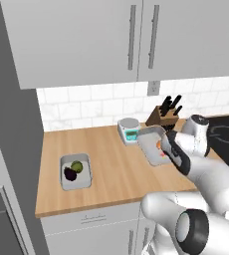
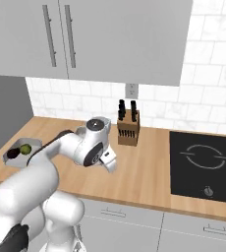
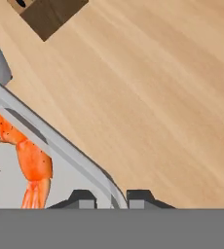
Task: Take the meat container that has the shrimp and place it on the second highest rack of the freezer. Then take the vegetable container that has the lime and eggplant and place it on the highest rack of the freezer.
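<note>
Far left on the wooden counter (image 1: 111, 174), the vegetable container (image 1: 75, 172) sits flat with the lime (image 1: 77, 165) and eggplant (image 1: 70, 174) inside, well apart from me. Moving right, the meat container (image 1: 151, 144) tilts up off the counter near the scale (image 1: 129, 130). My arm bends forward and down, and my gripper (image 3: 110, 198) is pinched narrow on its rim, the shrimp (image 3: 28, 160) lying just inside. The knife block (image 1: 164, 115) stands behind.
</note>
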